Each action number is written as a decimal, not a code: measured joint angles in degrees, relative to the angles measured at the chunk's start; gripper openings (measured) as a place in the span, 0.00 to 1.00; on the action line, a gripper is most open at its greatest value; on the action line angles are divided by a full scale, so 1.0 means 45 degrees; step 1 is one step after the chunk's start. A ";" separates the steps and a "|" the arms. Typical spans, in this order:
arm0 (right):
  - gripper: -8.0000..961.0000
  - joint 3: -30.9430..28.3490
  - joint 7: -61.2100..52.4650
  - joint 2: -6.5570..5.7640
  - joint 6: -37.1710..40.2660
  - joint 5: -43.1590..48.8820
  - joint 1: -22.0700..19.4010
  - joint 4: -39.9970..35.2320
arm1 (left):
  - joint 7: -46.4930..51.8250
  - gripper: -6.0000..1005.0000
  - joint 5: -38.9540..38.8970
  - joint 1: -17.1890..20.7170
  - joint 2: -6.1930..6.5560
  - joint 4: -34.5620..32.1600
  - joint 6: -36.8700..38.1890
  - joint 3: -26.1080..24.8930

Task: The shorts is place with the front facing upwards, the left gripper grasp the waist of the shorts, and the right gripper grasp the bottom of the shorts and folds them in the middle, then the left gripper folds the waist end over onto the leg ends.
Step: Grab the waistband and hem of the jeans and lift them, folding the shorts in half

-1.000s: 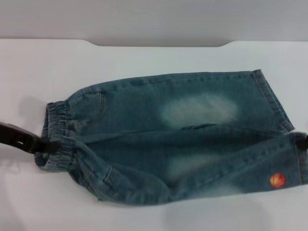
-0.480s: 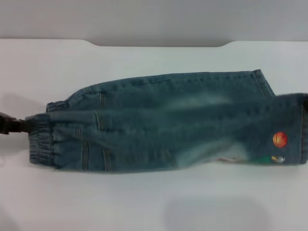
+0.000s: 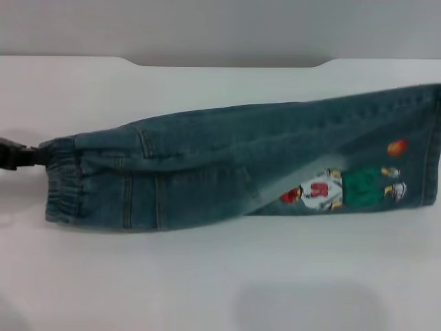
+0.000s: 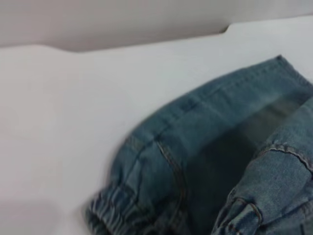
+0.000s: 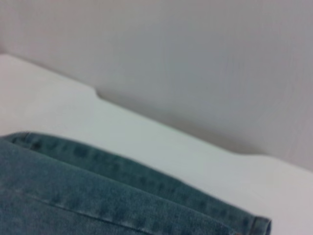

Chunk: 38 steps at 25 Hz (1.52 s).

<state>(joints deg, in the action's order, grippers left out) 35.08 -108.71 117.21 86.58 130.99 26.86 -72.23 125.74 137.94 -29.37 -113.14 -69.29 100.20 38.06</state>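
Note:
The shorts (image 3: 207,165) lie across the white table, folded lengthwise into a long narrow band. The cartoon player print (image 3: 344,187) and orange basketball (image 3: 397,147) face up near the right end. The waist of the shorts (image 3: 63,183) is the gathered band at the left. My left gripper (image 3: 34,157) reaches in from the left edge and is shut on its upper corner. The bottom of the shorts (image 3: 431,152) runs to the right edge of the head view. No part of my right gripper shows. The left wrist view shows the waistband (image 4: 115,213) close up, and the right wrist view shows denim (image 5: 73,196).
The white table (image 3: 207,276) extends in front of and behind the shorts. Its far edge has a recessed notch (image 3: 227,63) against a grey wall.
The near half of the shorts was lifted and carried over the far half. The pale thigh patches are now covered and the cartoon print has turned up. The left gripper moved up and back.

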 joint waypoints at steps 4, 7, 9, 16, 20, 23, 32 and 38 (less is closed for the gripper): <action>0.04 -0.0018 0.0219 0.0031 -0.0381 -0.0622 -0.0032 0.0003 | -0.0010 0.03 -0.0528 -0.0010 0.0030 -0.0018 -0.0290 0.0051; 0.04 -0.0044 0.0272 0.0034 -0.0480 -0.1080 -0.0034 0.0009 | -0.0076 0.03 -0.0749 -0.0093 0.0038 0.0016 -0.0472 0.0085; 0.04 -0.0008 0.0286 0.0040 -0.0392 -0.1406 -0.0050 -0.0046 | -0.0148 0.03 -0.0774 -0.0154 0.0039 0.0057 -0.0492 0.0086; 0.04 0.0028 0.0280 0.0194 0.0379 -0.1876 -0.0111 -0.0724 | -0.0319 0.03 -0.0794 -0.0246 0.0062 0.0110 -0.0568 0.0055; 0.04 -0.0004 0.0262 0.0199 -0.0019 -0.1854 -0.0111 -0.0595 | -0.0407 0.03 -0.0811 -0.0252 -0.0026 0.0137 -0.0702 0.0036; 0.04 -0.0008 0.0268 0.0170 -0.0382 -0.1847 -0.0105 -0.0328 | -0.0483 0.03 -0.0812 -0.0274 -0.0156 0.0152 -0.0887 0.0021; 0.04 0.0172 0.0283 0.0093 -0.1790 -0.1772 -0.0013 0.0831 | -0.0481 0.03 -0.0811 -0.0304 -0.0476 0.0174 -0.1570 0.0144; 0.04 0.0513 0.0362 0.0162 -0.2518 -0.1692 0.0044 0.1550 | -0.0481 0.04 -0.0730 -0.0331 -0.0642 0.0398 -0.2010 0.0447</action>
<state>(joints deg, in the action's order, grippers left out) 37.39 -107.07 117.94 75.24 123.38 27.06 -65.26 123.57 134.65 -30.86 -116.02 -67.50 91.15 40.08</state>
